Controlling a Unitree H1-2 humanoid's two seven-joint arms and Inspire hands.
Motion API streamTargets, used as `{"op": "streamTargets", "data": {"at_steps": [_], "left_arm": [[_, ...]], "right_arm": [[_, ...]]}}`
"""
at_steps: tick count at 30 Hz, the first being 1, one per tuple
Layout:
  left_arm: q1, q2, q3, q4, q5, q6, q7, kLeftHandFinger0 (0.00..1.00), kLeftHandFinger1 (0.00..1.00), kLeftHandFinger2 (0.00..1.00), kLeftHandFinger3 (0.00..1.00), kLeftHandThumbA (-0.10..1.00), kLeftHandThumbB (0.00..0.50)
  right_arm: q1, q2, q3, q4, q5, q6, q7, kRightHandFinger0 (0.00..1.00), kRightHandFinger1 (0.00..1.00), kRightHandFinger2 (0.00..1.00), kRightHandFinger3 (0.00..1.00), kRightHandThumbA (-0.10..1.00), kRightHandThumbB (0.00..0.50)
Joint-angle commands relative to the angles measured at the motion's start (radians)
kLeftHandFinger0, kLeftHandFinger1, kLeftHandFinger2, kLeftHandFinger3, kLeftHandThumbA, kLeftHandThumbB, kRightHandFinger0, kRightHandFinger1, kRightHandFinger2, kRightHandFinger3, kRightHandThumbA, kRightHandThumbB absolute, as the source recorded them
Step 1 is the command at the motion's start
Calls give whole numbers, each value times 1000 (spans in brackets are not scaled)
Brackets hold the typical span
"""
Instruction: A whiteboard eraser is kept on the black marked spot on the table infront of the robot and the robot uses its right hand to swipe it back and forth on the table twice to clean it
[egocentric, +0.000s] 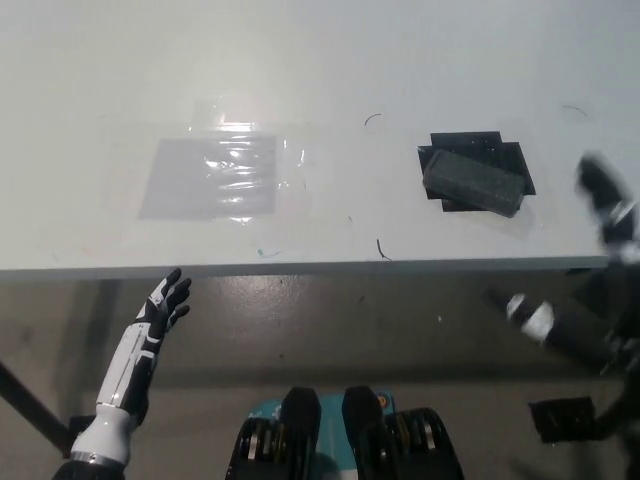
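A: Head view, item one?

B: Whiteboard eraser, dark grey block, lying flat and slightly askew on the black marked spot, right half of the table. The tape patch shows beyond the eraser on its far and right sides. Likely a fixed start position, so the hand finds it each time.

A: Item two?

B: Right hand, black with pale accents, blurred, at the picture's right edge, just beside the table's near-right corner. Apart from the eraser; nothing held. The blur smears the fingers, but they are spread.

A: Item three?

B: Left hand, raised below the table's near edge at lower left, fingers apart, holding nothing. Resting; the task gives it no part.

A: Other entries?

B: Clear plastic sheet, wrinkled and glossy, taped flat on the table's left half, well apart from the eraser. Purpose not evident. A few thin dark pen marks on the surface between sheet and eraser, possibly what the swipe is meant to clear.

A: Task status?

B: By my reading, not begun: the eraser sits on its mark ungrasped. The right hand must reach inward over the edge and settle on the block first.

A: Only view?

B: Yes.
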Motion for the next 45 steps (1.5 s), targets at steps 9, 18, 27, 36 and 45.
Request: {"op": "streamTargets", "data": {"at_steps": [9, 18, 27, 36, 45], "left_arm": [[-20, 36, 4, -31, -14, -68, -30, 1000, 1000, 1000, 1000, 1000, 356], [-8, 44, 1, -28, -7, -79, -34, 1000, 1000, 1000, 1000, 1000, 362], [12, 42, -1, -45, -9, -79, -35, 1000, 1000, 1000, 1000, 1000, 378], [19, 47, 2, -51, -4, -77, -35, 1000, 1000, 1000, 1000, 1000, 390], [35, 46, 0, -61, 1, -70, -39, 1000, 1000, 1000, 1000, 1000, 417]], "right_arm": [[-1145, -287, 256, 772, -238, 550, 447, 1000, 1000, 1000, 1000, 999, 433], [-1408, -152, 513, 1377, -372, 403, 628, 1000, 1000, 1000, 1000, 1000, 335], [-1432, -71, 572, 1654, -347, 441, 549, 1000, 1000, 1000, 1000, 1000, 432], [-1441, -73, 636, 1762, -314, 458, 595, 1000, 1000, 1000, 1000, 1000, 358], [-1433, -76, 686, 1813, -335, 449, 587, 1000, 1000, 1000, 1000, 1000, 384]]}}
